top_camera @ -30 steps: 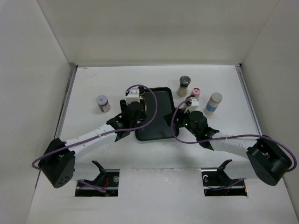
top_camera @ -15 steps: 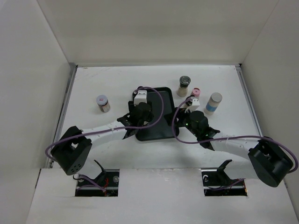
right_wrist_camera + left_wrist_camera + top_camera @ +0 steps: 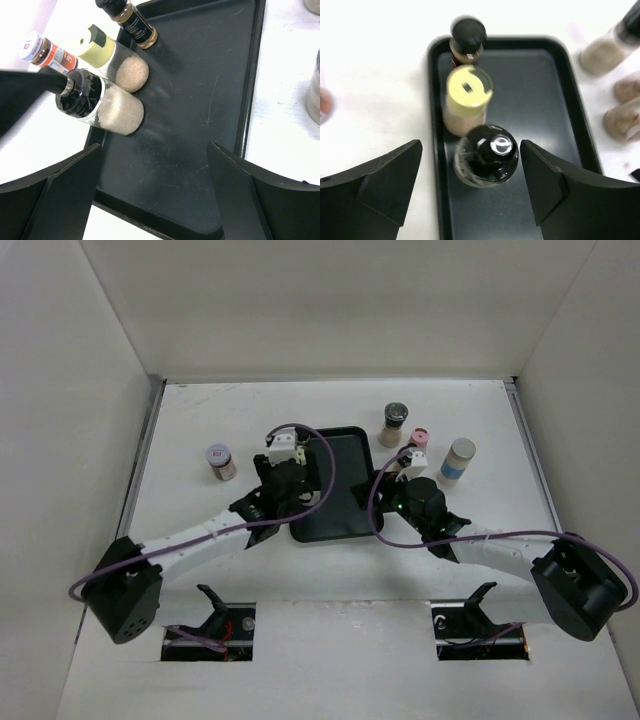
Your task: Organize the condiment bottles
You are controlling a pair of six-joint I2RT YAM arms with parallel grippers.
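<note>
Three condiment bottles stand in a row along the left edge of the black tray (image 3: 535,100): a brown one with a black cap (image 3: 466,40), a yellow-capped one (image 3: 466,97) and a black-capped one with a silvery centre (image 3: 487,156). My left gripper (image 3: 471,146) is open, its fingers on either side of the black-capped bottle and apart from it. My right gripper (image 3: 155,150) is open and empty over the tray's near right part (image 3: 200,90). In the top view my left gripper (image 3: 285,485) hides the three bottles.
Outside the tray (image 3: 340,470) stand a lavender-capped jar (image 3: 219,461) at the left and, at the right, a dark-capped bottle (image 3: 394,424), a pink-capped one (image 3: 419,437) and a cream-capped one with a blue label (image 3: 458,461). White walls enclose the table.
My left arm swung right over the tray, then back to the left. The right arm has not moved.
</note>
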